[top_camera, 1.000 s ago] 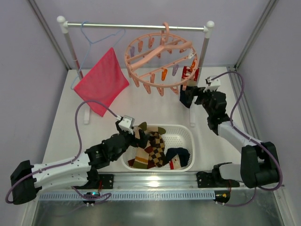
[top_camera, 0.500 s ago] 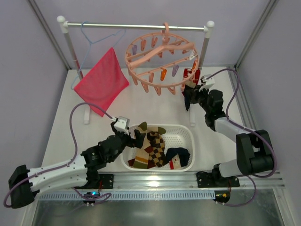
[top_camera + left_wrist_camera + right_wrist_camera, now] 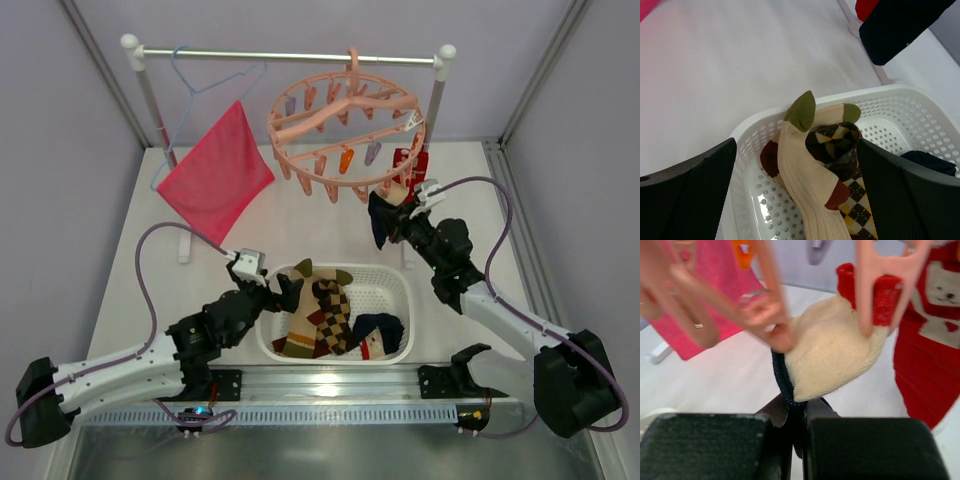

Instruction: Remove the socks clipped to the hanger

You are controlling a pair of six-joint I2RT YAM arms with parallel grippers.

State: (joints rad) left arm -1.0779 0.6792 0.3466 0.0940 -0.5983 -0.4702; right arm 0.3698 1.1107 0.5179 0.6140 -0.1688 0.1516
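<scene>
Moved since half a second ago: right gripper (image 3: 390, 220), drawn left and nearward from under the right rim of the hanger (image 3: 345, 130); left gripper (image 3: 285, 292), pulled back near-left to the left rim of the basket (image 3: 385, 270). Item one, navy sock (image 3: 377, 225): we see the right fingers (image 3: 875, 450) clenched flat on its dark edge, its cream patch up among the pink clips; whether a clip still bites it we cannot tell. Item two, red sock (image 3: 405, 163): clipped at the hanger's right edge, just beside the rack's right post (image 3: 434, 120). Item three, hanger: hooked on the right part of the rail (image 3: 290, 55). Item four, left gripper: fingers spread wide, grasping nothing, above the basket's far-left corner, where we note a tan sock (image 3: 805, 175) and an argyle sock (image 3: 835, 145) lying against each other. Item five, room: bare table (image 3: 300, 225) lies between the basket's far rim and the hanger; the pink cloth (image 3: 215, 175) hangs far left, well apart from both arms; the right arm runs near the table's right edge.
</scene>
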